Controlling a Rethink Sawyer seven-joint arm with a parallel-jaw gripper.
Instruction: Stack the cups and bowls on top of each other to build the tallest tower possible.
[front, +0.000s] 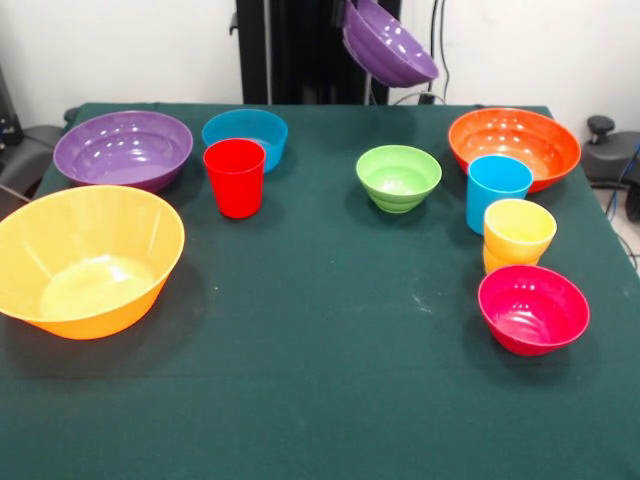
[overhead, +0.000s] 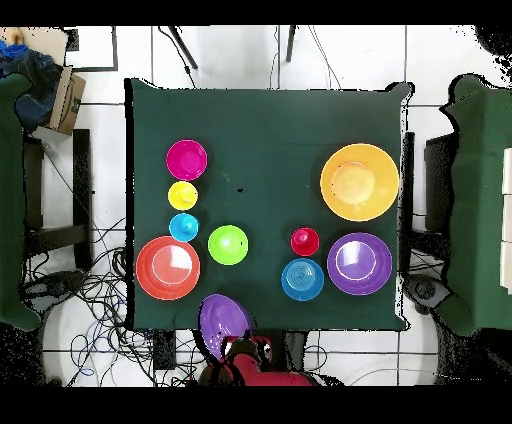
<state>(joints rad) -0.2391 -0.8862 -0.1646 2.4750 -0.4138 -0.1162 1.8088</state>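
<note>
Bowls (front: 398, 177) and cups (front: 235, 176), all empty

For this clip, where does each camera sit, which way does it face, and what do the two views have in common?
Front view: across the table from the robot, facing it; only the raised purple bowl at the top edge and the dark pedestal behind it show.
Overhead view: above the table, looking straight down; the red arm shows at the bottom edge beside the raised bowl.
Shared: the green table with every cup and bowl, turned half round between views.
</note>
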